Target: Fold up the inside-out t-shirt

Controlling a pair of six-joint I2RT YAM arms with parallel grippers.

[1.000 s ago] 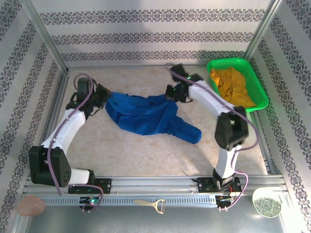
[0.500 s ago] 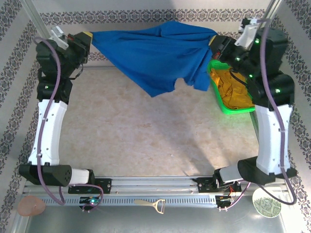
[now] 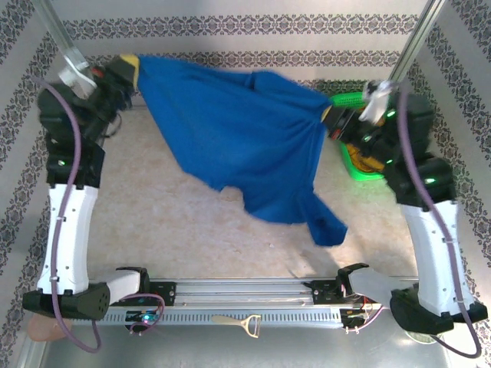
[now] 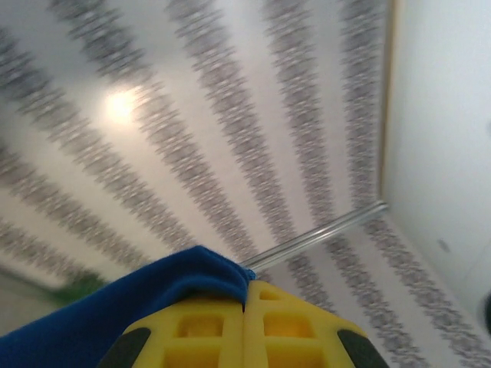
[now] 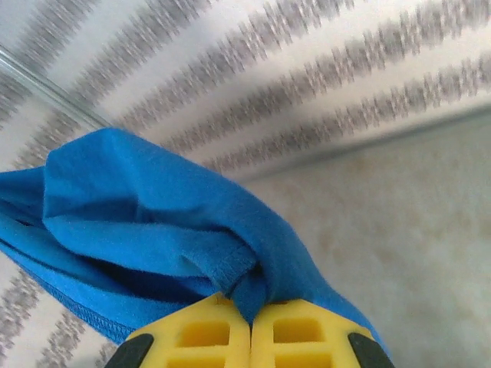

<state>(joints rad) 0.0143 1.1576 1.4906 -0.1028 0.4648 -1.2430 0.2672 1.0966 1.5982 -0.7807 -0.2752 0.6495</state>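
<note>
The inside-out t-shirt (image 3: 238, 130), royal blue, hangs stretched in the air between both raised arms, its lower part and one sleeve drooping toward the front right of the table. My left gripper (image 3: 132, 64) at the upper left is shut on one corner of the t-shirt (image 4: 138, 295); its yellow fingers (image 4: 192, 326) meet with cloth pinched at the tip. My right gripper (image 3: 331, 116) at the upper right is shut on the other end, a bunched hem of the t-shirt (image 5: 192, 222) caught between its yellow fingers (image 5: 299, 333).
A green basket (image 3: 354, 100) holding a mustard-yellow garment (image 3: 362, 159) sits at the back right, mostly behind the right arm. The beige table top (image 3: 161, 222) lies under the cloth. A bottle opener (image 3: 239, 323) lies on the front rail. Patterned walls enclose the cell.
Both arms lifted the t-shirt off the table and spread it wide. Over the last half second the right gripper came lower and forward, and the cloth swung down toward the front.
</note>
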